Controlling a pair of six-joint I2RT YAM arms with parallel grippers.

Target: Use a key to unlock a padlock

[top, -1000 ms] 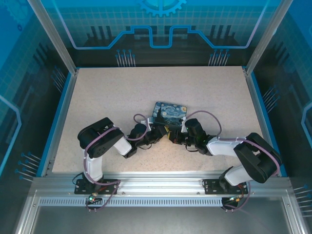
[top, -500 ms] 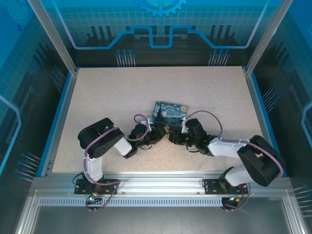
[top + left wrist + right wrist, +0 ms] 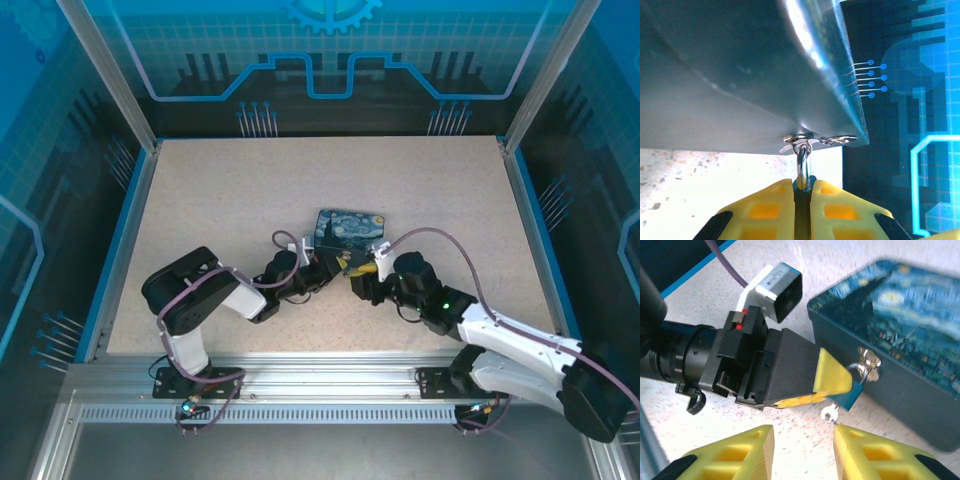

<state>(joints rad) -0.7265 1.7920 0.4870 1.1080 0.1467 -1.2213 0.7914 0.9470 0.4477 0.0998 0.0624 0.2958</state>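
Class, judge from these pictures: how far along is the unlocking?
Done: the key looks seated in the padlock. In hand: the left gripper clamps the padlock; the right gripper is open above the key. Left: turning the key; the shackle looks closed through the hasp.

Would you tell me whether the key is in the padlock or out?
In: the key juts from the padlock; right tool open.

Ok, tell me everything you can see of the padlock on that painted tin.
The padlock is tiny, with a blue-looking body and a silvery metal shackle. The shackle loops through the hasp on the painted tin's front wall, so it hangs there. The left gripper pinches its body between yellow fingers. A small silvery key appears to stick out of its lower end. Whether the shackle has released, I cannot tell.
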